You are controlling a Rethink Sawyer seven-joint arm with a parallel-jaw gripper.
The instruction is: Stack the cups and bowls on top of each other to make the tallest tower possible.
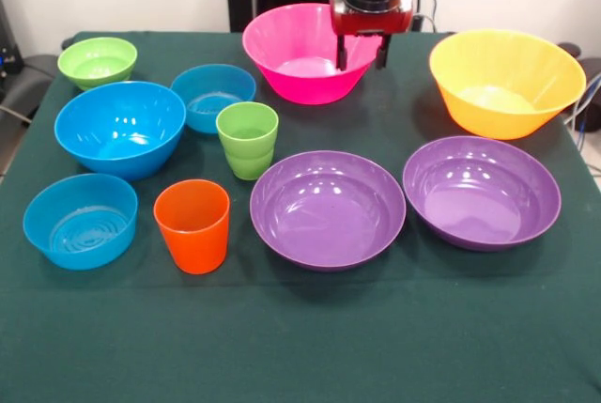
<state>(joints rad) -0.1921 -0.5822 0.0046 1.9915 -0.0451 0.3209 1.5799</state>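
1. Cups and bowls stand separately on a dark green table [300, 347], none stacked on another.
2. Sawyer's gripper [362, 52] hangs over the right rim of the large pink bowl [296, 51] at the table's far side; its two dark fingers [343, 53] sit apart, with the bowl's rim between them.
3. A large yellow bowl [505, 82] stands far right, apart from the pink one.
4. Two wide purple bowls fill the centre-right: one [327, 208] in the middle, the other [481, 191] just beside it to the right.
5. The ridged light green cup [247, 140] stands upright between the pink bowl and the middle purple bowl, just beside a small blue bowl [212, 96].
6. The orange cup [192, 225] stands upright nearer the camera, left of the middle purple bowl.
7. On the left, the large blue bowl [119, 128] sits behind a second small blue bowl [81, 219].
8. The small green bowl [97, 61] occupies the far left corner.
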